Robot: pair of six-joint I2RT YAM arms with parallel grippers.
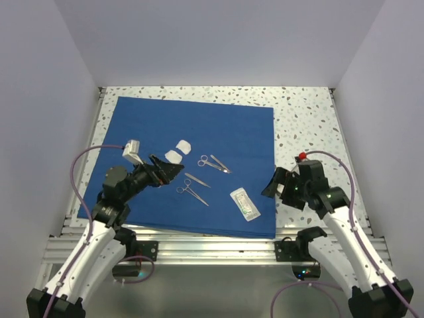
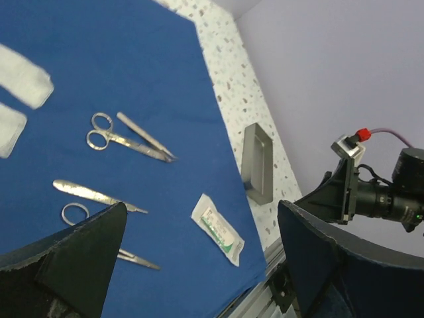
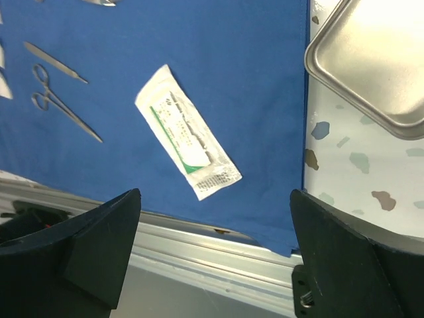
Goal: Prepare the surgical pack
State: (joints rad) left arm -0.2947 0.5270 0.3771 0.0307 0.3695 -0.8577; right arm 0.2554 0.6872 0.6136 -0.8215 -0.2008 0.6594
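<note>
Seen from above, the left gripper (image 1: 171, 169) hangs with its fingers apart and empty over the blue drape (image 1: 199, 132), the gauze squares (image 1: 179, 151) just beyond its tips, while the right gripper (image 1: 271, 184), equally wide and empty, hangs off the drape's right edge. The left wrist view shows scissors (image 2: 136, 144) ahead between the parted fingers and the steel tray (image 2: 258, 162) beyond them on the speckled table (image 2: 225, 66). In the right wrist view, the clear packet (image 3: 189, 132) lies on the drape between the spread fingers, its green print too small to read.
</note>
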